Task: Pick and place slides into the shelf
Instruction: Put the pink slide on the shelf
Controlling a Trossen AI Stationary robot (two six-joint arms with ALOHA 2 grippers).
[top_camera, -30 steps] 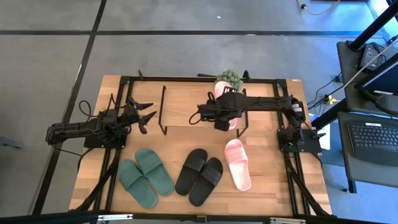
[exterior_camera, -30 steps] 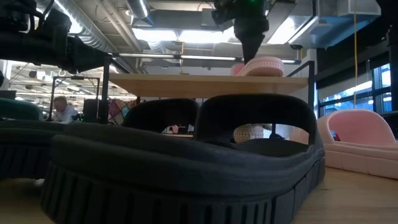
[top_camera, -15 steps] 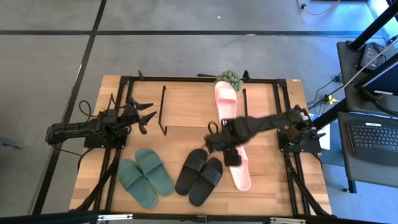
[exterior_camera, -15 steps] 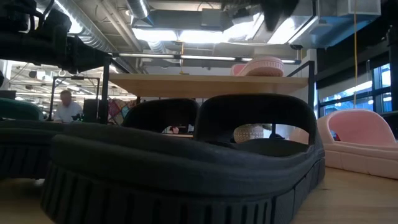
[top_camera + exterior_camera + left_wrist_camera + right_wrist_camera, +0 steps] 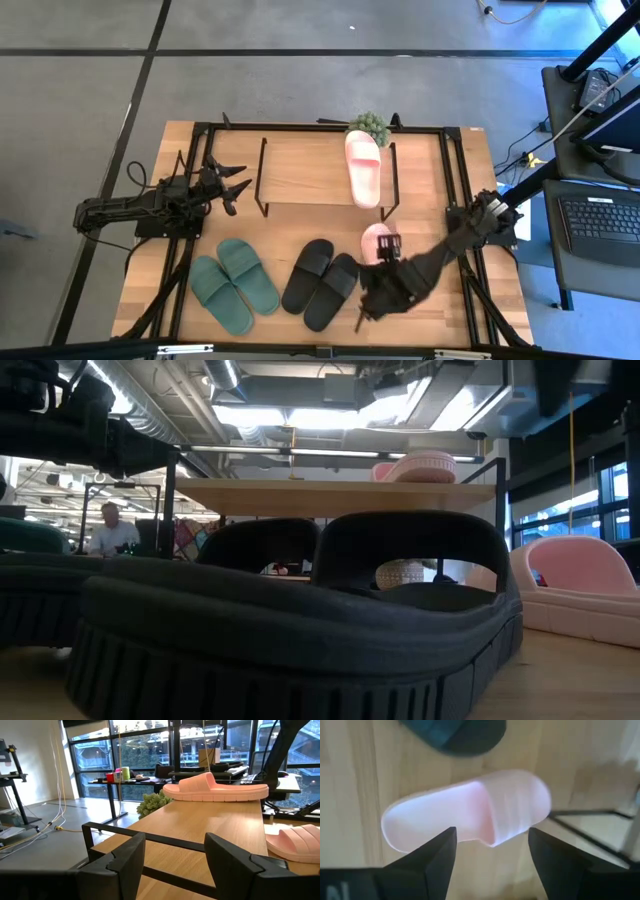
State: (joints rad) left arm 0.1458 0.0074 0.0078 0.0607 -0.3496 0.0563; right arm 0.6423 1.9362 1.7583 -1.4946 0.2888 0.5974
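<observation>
A robot's right gripper (image 5: pixel 372 303), fingers spread and empty, hovers over the second pink slide (image 5: pixel 470 815) on the table (image 5: pixel 440 310), while its mate (image 5: pixel 362 167) already rests atop the shelf (image 5: pixel 300 170). A clean pick likely means centring the fingers across the strap before closing. The left gripper (image 5: pixel 232 187) waits open beside the shelf. Only the right wrist view shows the whole slide, hidden overhead by the arm; green slides (image 5: pixel 235 285) and black slides (image 5: pixel 320 283) remain.

text: none legible | labels/brands: none | nums/signs: none
</observation>
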